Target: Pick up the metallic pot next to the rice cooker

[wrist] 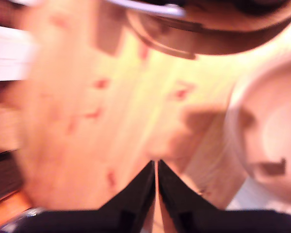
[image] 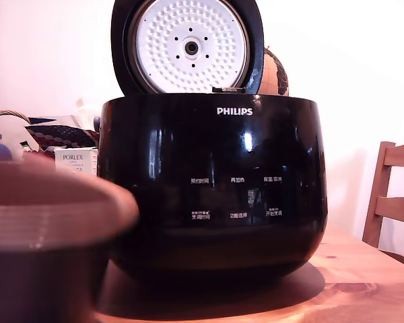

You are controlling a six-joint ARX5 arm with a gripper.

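Note:
The rice cooker [image: 212, 188], glossy black with a white PHILIPS logo, fills the middle of the exterior view with its lid [image: 188, 46] raised and the white dimpled plate showing. The metallic pot [image: 44, 249], dark with a paler rim band, stands blurred in the foreground at the exterior view's left, beside the cooker. Only a small dark part of the arm shows in the exterior view, at the top left corner. In the wrist view my gripper [wrist: 156, 165] hangs over bare wooden table [wrist: 111, 97], shut with nothing between its black fingers. Ahead of it lies a dark rounded body with a thin pale rim [wrist: 203, 29], too blurred to name.
A pale round vessel [wrist: 271, 131] sits blurred beside the gripper in the wrist view. A wooden chair [image: 392, 195] stands at the exterior view's right. Behind the cooker at the left are a PORLEX box [image: 74, 160], a basket and patterned cloth.

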